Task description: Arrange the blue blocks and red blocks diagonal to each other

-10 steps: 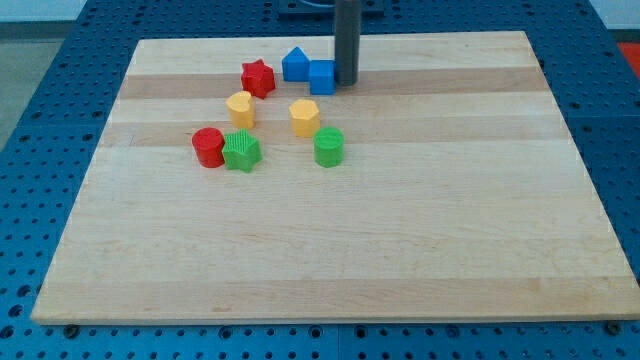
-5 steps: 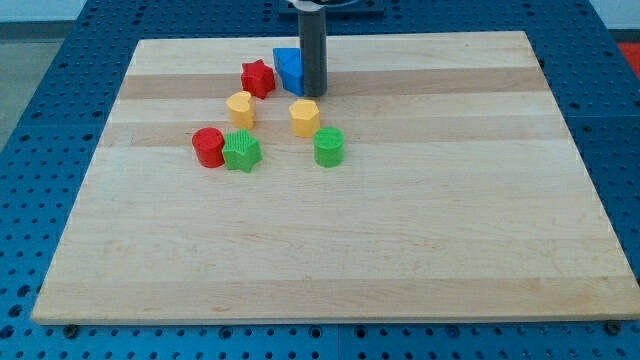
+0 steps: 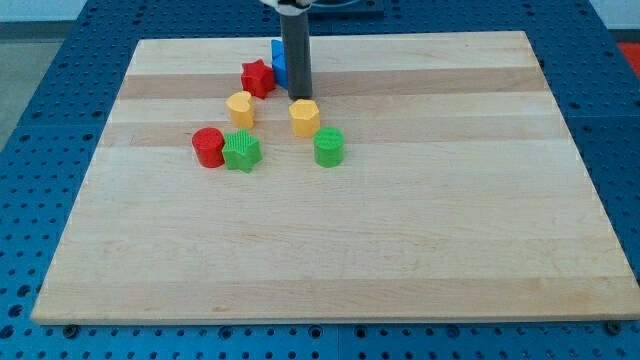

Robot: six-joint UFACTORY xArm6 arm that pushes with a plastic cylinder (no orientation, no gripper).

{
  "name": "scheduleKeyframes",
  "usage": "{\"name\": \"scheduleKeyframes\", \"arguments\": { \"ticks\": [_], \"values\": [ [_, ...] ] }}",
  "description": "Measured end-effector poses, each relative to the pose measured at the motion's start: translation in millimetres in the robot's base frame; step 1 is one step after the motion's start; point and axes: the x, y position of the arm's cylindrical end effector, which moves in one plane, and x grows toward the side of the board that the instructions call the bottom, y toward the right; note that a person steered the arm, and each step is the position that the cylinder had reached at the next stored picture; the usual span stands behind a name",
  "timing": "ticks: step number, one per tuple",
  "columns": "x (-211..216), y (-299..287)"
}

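My tip [image 3: 299, 96] stands near the view's top, just above the yellow hexagonal block [image 3: 305, 116]. The dark rod hides most of the blue blocks [image 3: 279, 63]; only a blue sliver shows at its left side, and I cannot tell them apart. The red star block [image 3: 257, 77] lies right next to that blue sliver, to the left of the rod. A red round block [image 3: 208, 146] sits further down on the left, touching the green star block [image 3: 241, 151].
A yellow block [image 3: 240, 107] lies below the red star. A green round block [image 3: 328, 146] sits below the yellow hexagon. The wooden board [image 3: 400, 230] rests on a blue perforated table.
My tip has slid to the view's left, pushing the blue blocks left toward the red star. The blue blocks are now mostly hidden behind the rod.
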Motion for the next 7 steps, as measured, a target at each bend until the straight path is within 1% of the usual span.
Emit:
{"name": "scheduleKeyframes", "arguments": {
  "ticks": [1, 3, 4, 5, 6, 7],
  "values": [
    [-1, -11],
    [-42, -22],
    [-67, -41],
    [-80, -70],
    [-72, -103],
    [-42, -112]
  ]
}}
